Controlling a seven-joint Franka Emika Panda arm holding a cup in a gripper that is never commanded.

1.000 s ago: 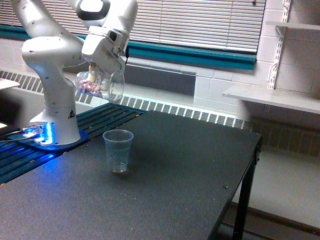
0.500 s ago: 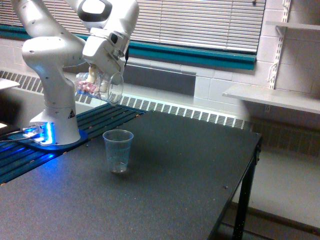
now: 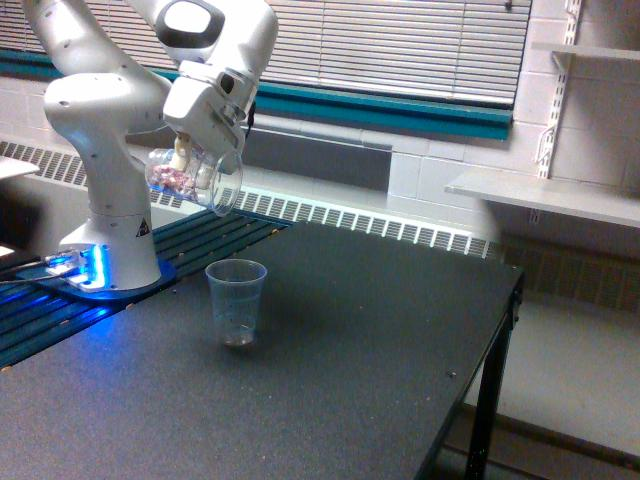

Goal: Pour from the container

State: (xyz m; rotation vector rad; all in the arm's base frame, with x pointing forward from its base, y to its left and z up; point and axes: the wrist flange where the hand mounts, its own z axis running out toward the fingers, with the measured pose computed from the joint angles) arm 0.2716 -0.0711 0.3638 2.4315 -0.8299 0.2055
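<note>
My gripper is shut on the container, a clear plastic cup lying nearly on its side in the air, rim toward the exterior view's right and tipped slightly down. Pinkish bits sit inside it, toward its base. Below and a little to the right, a second clear cup with faint markings stands upright on the dark table. It holds a few small bits at its bottom. The container's rim hangs above and slightly left of that cup's mouth.
The arm's white base with blue lights stands at the table's left on a slatted dark surface. The table's right edge and leg drop off to the floor. A radiator and blinds run behind; a shelf sits at right.
The container has tilted further over and shifted slightly left and down with my gripper. The pinkish bits remain inside. The standing cup has not moved.
</note>
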